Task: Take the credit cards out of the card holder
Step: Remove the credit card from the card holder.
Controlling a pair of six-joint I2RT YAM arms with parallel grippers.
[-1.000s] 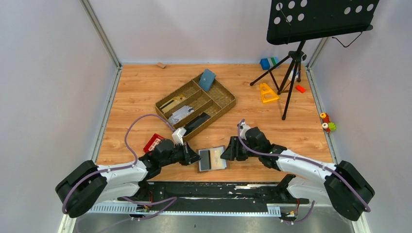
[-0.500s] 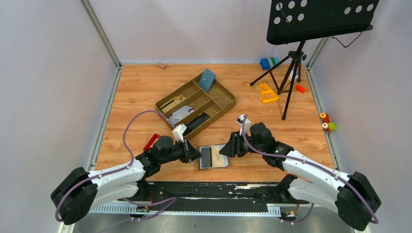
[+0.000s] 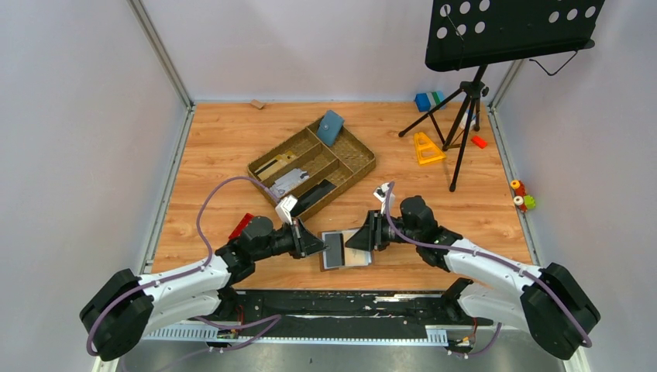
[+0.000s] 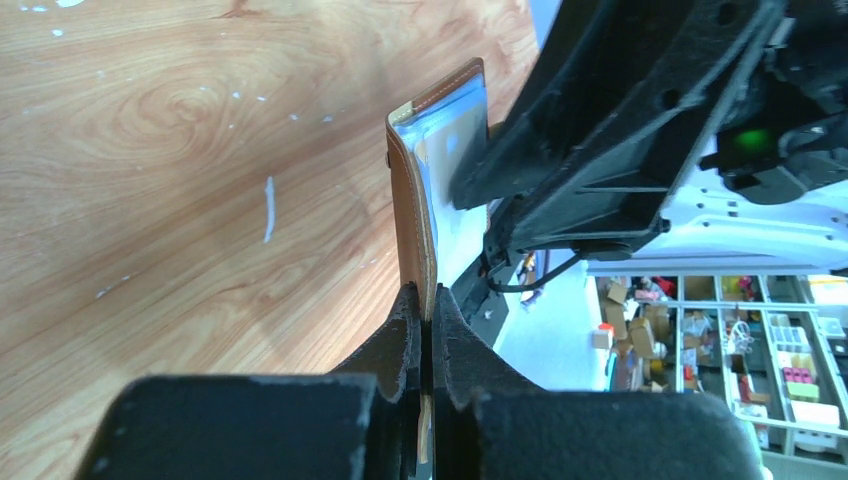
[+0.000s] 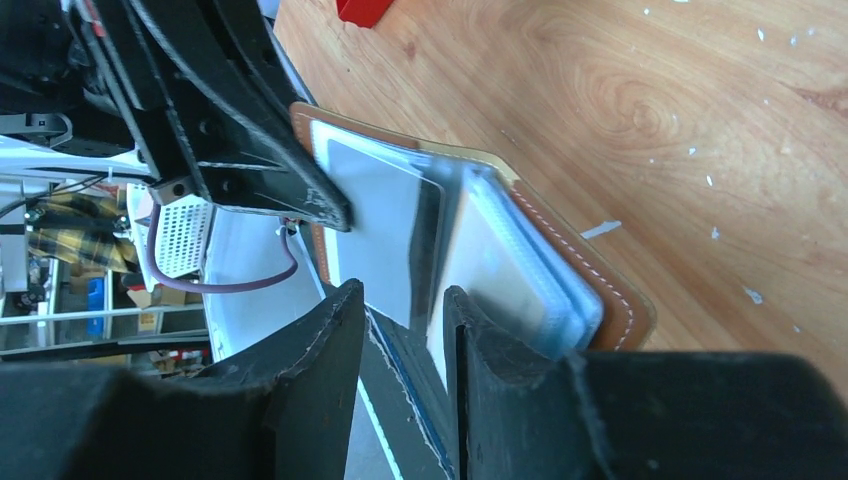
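1. Lifted higher since a second ago, the right end effector is now reaching over the right half of the small brown leather-look folding card holder.
2. Its jaws are standing apart, straddling the edge of one shiny clear sleeve that is showing a grey card; no grip is visible yet.
3. The left end effector is pinching the holder's brown cover edge, jaws clamped on it.
4. The opened holder is held up above the front of the wooden table, its long axis running left to right between the two end effectors. The sleeves are lying straight ahead of the right one, so that arm is looking nearer for the pull.
5. Counting outward: one holder, cards too overlapped to count, one flat red object, one woven divided tray, one blue-teal pouch, one black music stand.
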